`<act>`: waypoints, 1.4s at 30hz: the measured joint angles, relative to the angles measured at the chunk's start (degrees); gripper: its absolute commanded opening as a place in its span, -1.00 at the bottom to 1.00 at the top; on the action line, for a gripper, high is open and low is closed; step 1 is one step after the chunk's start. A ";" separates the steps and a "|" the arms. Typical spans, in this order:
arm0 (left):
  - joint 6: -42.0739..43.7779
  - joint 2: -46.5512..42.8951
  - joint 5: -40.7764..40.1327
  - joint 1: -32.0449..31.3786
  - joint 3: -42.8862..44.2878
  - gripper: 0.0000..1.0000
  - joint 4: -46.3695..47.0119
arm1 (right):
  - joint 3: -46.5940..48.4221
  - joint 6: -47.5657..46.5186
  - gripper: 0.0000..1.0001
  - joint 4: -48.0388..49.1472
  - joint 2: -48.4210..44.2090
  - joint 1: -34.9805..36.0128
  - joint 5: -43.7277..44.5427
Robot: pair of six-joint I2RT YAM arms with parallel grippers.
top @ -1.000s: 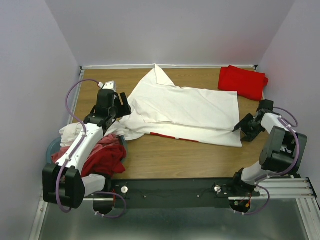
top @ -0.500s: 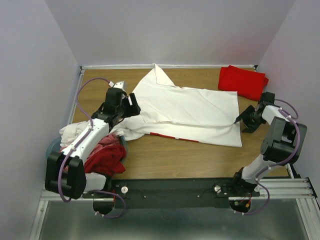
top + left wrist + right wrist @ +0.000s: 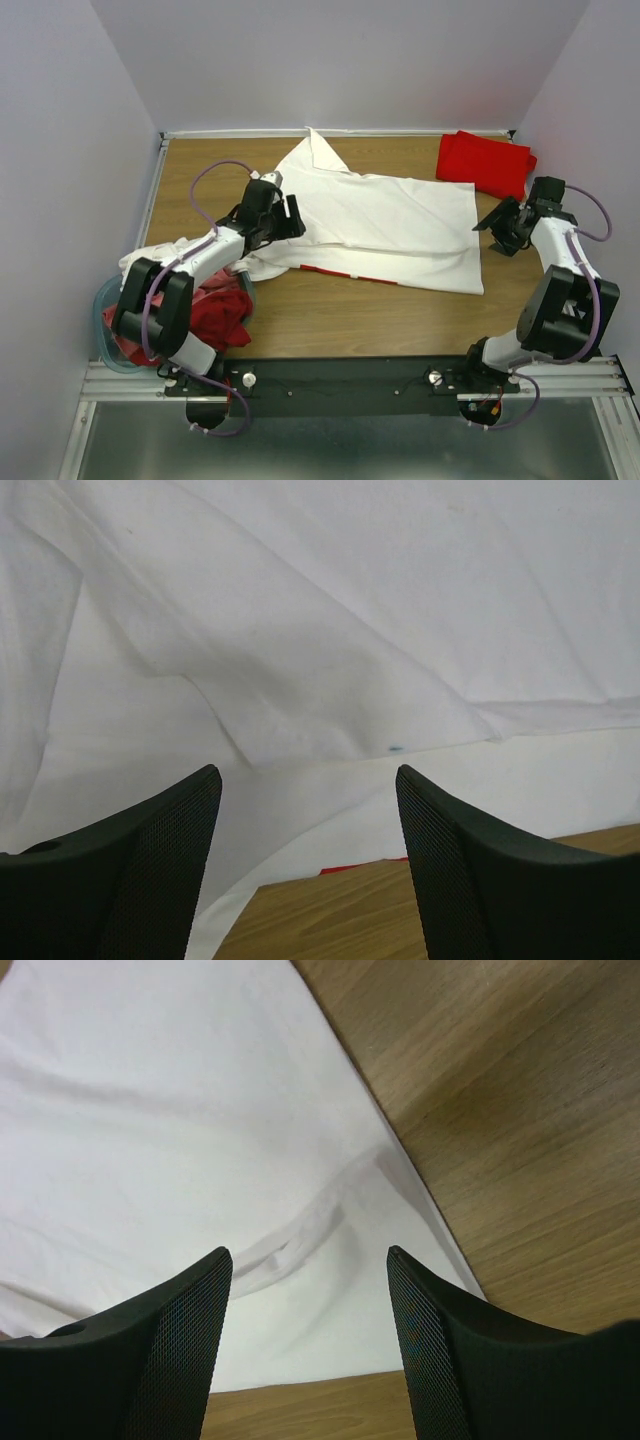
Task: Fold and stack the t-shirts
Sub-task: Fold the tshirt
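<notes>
A white t-shirt (image 3: 380, 225) lies spread across the middle of the table, partly folded, a thin red print showing at its near edge (image 3: 330, 270). It fills most of the left wrist view (image 3: 300, 630) and about half of the right wrist view (image 3: 180, 1120). A folded red t-shirt (image 3: 485, 163) lies at the back right. My left gripper (image 3: 293, 218) is open and empty just above the shirt's left side (image 3: 305, 810). My right gripper (image 3: 492, 222) is open and empty beside the shirt's right edge (image 3: 305, 1290).
A pale blue tub (image 3: 105, 300) at the near left holds a heap of red shirts (image 3: 215, 315) and white shirts (image 3: 145, 265). Walls close the table at the back and both sides. Bare wood (image 3: 360, 320) lies in front of the white shirt.
My left gripper has swung right, from the table's left side onto the white shirt's left part. My right gripper has moved back and slightly right along the shirt's right edge.
</notes>
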 measured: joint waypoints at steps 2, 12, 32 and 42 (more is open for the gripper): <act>0.02 2.58 -0.02 -0.57 0.04 0.47 0.92 | -0.39 0.04 0.41 -0.11 -2.40 0.00 -0.37; 0.44 9.94 -2.01 -3.78 1.20 0.22 1.88 | -2.45 0.07 0.41 -0.76 -5.79 0.04 -1.18; 3.72 13.62 -10.86 -5.66 5.51 -1.00 0.66 | -4.28 0.04 0.42 -1.57 -6.51 0.07 -1.38; 6.54 15.06 -14.21 -7.67 16.57 -1.00 -3.26 | -4.37 0.02 0.42 -1.70 -6.51 0.07 -1.57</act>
